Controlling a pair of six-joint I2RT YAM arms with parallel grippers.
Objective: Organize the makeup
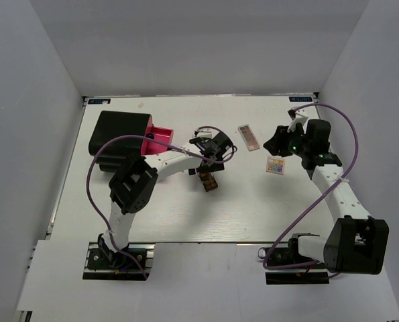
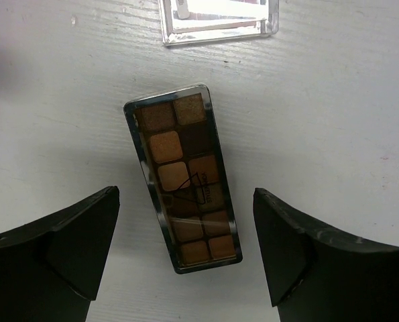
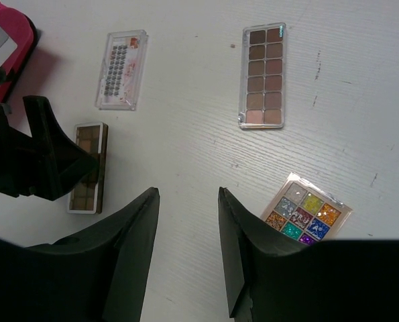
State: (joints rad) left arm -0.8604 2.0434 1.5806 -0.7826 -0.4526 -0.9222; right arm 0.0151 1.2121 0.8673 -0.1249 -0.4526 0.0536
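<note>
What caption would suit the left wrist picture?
Open left hand poised over a brown palette lying flat on the white table.

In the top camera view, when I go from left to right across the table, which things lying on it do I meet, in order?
Black-and-pink case → dark brown eyeshadow palette → lighter brown long palette → small multicoloured palette.
</note>
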